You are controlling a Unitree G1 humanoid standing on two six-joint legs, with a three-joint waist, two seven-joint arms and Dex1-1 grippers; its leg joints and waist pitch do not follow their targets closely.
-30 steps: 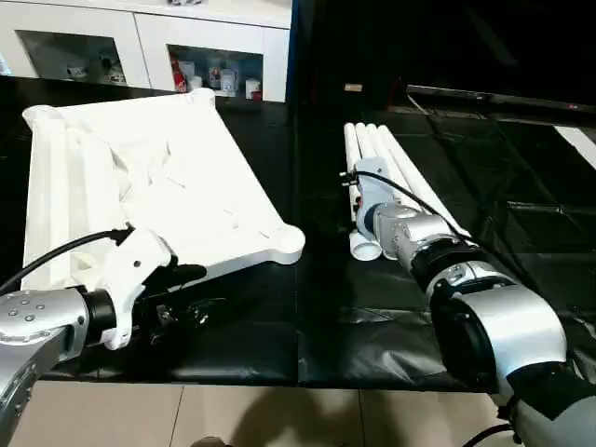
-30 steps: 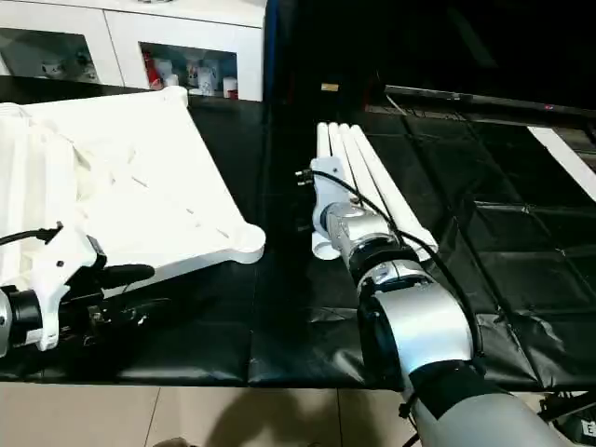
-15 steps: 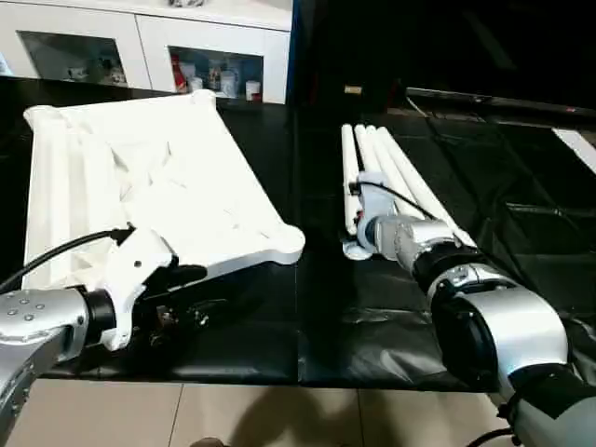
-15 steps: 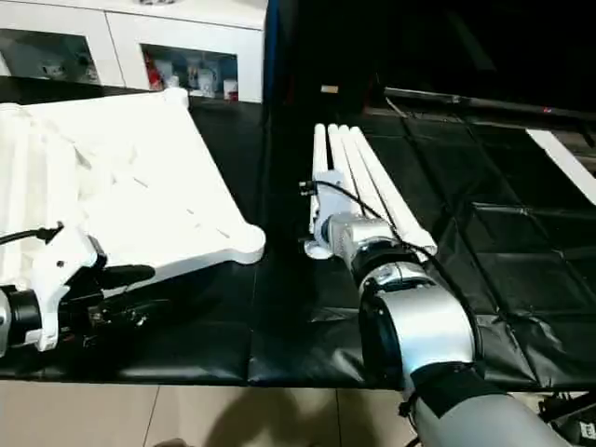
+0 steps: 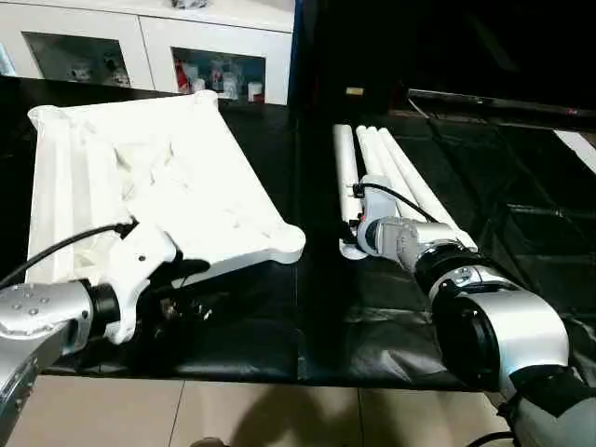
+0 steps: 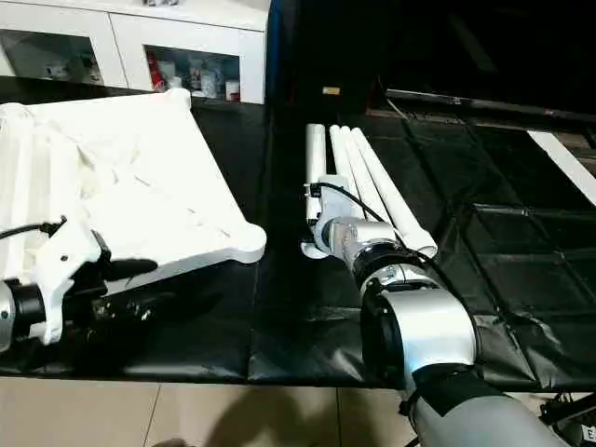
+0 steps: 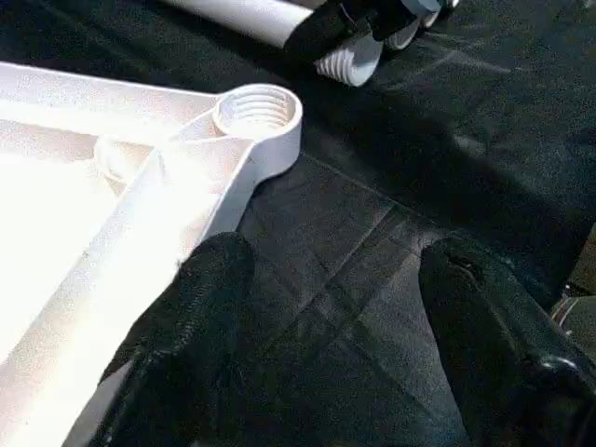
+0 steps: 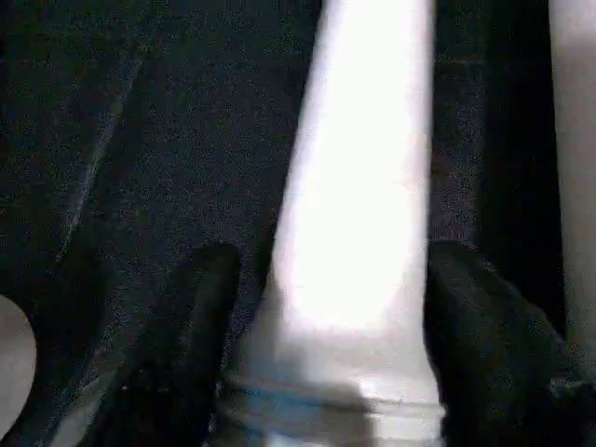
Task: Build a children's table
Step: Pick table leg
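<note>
The white tabletop (image 5: 158, 177) lies ribbed side up at the left, one round corner socket (image 7: 256, 110) pointing at the legs. My left gripper (image 5: 196, 287) hovers open by the tabletop's near edge, one finger (image 7: 200, 307) beside the rim, holding nothing. Several white legs (image 5: 400, 177) lie side by side at centre right. The leftmost leg (image 5: 343, 158) lies slightly apart from them. My right gripper (image 5: 354, 237) is at its flared near end, and its fingers (image 8: 200, 326) press either side of that leg (image 8: 363, 168).
A black sheet (image 5: 326, 326) covers the worktable, whose front edge meets light floor tiles (image 5: 279, 414). A white cabinet with glass doors (image 5: 223, 56) stands behind the tabletop. A dark flat panel (image 5: 503, 98) lies at the back right.
My right gripper has come down from above the leg ends and closed around the leftmost leg, which has swung left, away from the others. The left arm has barely moved.
</note>
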